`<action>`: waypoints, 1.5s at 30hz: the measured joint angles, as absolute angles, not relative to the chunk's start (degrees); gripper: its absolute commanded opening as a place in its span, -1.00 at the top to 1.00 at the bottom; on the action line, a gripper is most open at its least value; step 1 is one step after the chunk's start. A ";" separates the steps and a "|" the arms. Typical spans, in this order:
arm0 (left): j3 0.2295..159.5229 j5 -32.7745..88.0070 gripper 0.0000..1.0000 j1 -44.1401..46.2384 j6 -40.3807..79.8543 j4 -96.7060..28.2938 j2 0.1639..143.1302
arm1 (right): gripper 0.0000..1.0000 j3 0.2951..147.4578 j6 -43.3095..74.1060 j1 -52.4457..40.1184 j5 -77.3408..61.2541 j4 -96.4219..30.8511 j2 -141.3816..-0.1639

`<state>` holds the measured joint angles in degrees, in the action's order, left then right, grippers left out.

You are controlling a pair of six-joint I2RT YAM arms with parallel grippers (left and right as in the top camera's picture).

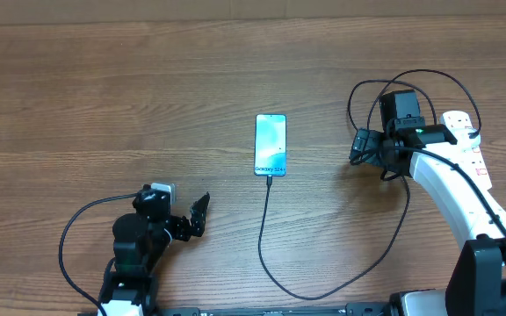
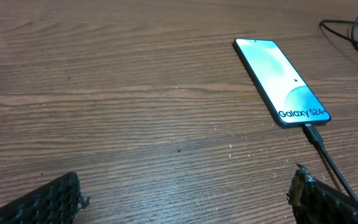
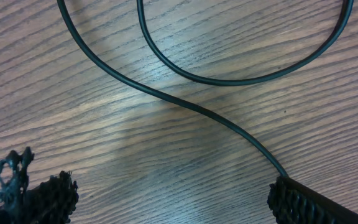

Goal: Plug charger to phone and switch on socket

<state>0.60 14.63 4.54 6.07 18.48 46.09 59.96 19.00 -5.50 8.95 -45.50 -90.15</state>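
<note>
The right gripper (image 1: pixel 364 147) is held wide open and empty above loops of the thin black charger cable (image 3: pixel 191 106), whose tip is seated in the slim turquoise-screened phone (image 1: pixel 271 144) at mid-table. The white oblong power strip (image 1: pixel 460 125) lies just right of this gripper, long axis running far-to-near and partly hidden by the arm. The left gripper (image 1: pixel 193 219), likewise open, is well apart from it

The phone (image 1: pixel 271 145) lies flat in the middle of the table (image 1: pixel 104 88), screen up and lit pale turquoise (you can read "Galaxy S24+" along its near end). The charger (image 1: pixel 265 228), a thin black cable, is plugged into the phone's bottom edge. It sweeps rightward in a wide curve and loops beside the socket (image 1: pixel 458 120), a white strip at far right, partly hidden.
</note>
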 measured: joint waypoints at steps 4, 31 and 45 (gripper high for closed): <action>0.54 14.44 -0.99 4.51 6.07 14.87 43.13 | -1.00 59.96 18.98 -5.52 8.95 -45.52 -90.15; 0.47 10.44 -0.99 4.54 6.07 -3.44 10.26 | -1.00 59.96 18.98 -5.52 8.95 -45.50 -90.15; 0.47 9.72 -0.99 4.54 6.02 -3.49 0.91 | -1.00 59.96 18.96 -5.50 8.95 -45.54 -90.15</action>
<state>0.47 9.72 4.54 6.02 -3.49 0.91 59.96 18.96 -5.50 8.95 -45.54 -90.15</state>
